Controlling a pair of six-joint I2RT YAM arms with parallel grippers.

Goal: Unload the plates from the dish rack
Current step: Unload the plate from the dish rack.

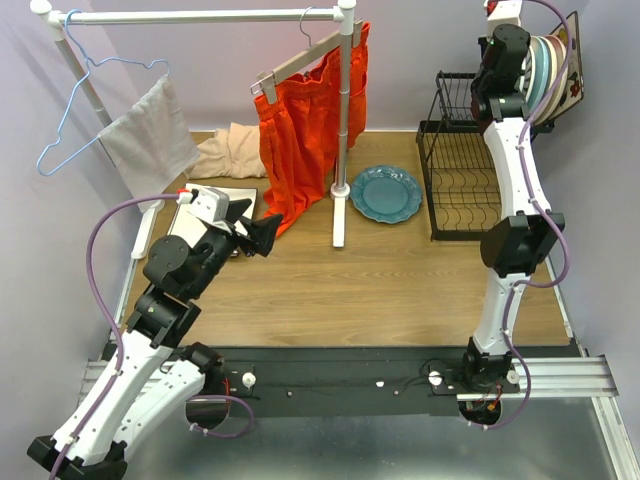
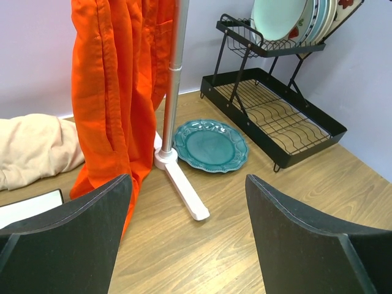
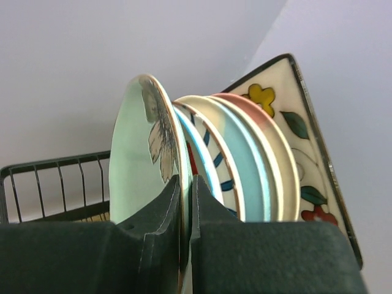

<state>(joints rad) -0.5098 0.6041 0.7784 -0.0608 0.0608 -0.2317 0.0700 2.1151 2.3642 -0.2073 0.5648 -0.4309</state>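
Pinching the lower rim of the pale mint plate (image 3: pixel 138 153), the right end effector (image 3: pixel 187 184) has its two fingers closed with the plate's edge sandwiched between them. That plate is the outermost of the row, so it is the one that can come out without disturbing the others. Behind it, toward the right of the wrist view, stand a light-blue-rimmed plate, a blue-striped plate (image 3: pixel 211 162), a cream and light-blue plate (image 3: pixel 245 165), a pink-edged plate (image 3: pixel 275 153) and a square flowered plate (image 3: pixel 294 110). All are on edge and lean the same way, because the slots of the upper shelf of the dish rack (image 1: pixel 470 205) hold them upright. The rack sits at the upper right of the overhead view, with the right arm stretched far up to reach it.

A thin-edge grip like this leaves the plate free to pivot, so the lift probably needs to follow the slot upward before swinging away.

One teal plate (image 1: pixel 386 193) lies flat on the tabletop (image 1: pixel 350 290), just left of the rack near the foot of the clothes rail (image 1: pixel 343 120). That suggests this patch as the drop-off spot. By this reading one plate is out and at least six are in the rack.

The left end effector (image 2: pixel 188 184) is open, fingers spread wide with nothing between them. It hangs over the left of the tabletop beside the orange garment (image 1: pixel 295 130), well clear of the rack.
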